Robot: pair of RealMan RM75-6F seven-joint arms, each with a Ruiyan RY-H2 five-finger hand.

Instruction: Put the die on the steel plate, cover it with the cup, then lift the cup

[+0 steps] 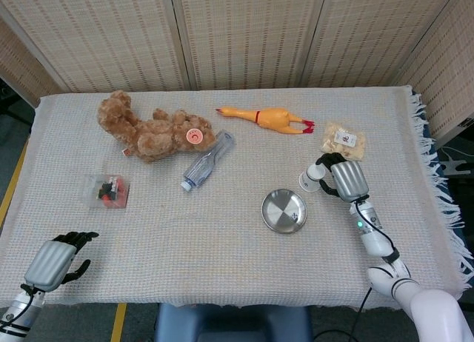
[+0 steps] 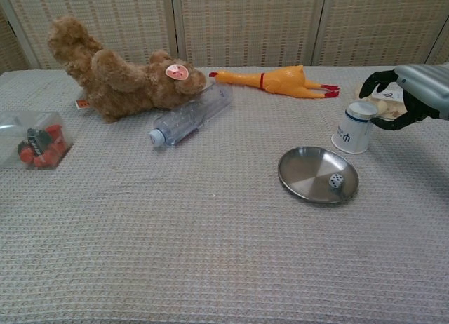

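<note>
Chest view shows die (image 2: pixel 337 181) on steel plate (image 2: pixel 307 171); head view does too. Right robot hand (image 2: pixel 407 99) spread beside cup (image 2: pixel 353 127), contact unclear. Left robot hand (image 1: pixel 53 260) open, empty.

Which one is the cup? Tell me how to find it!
Find the shiny round steel plate on the right part of the table. Just behind it, toward the robot's right hand, stands the cup upside down. It is small and white with a dark blue mark, the only white, upright thing there.
</note>
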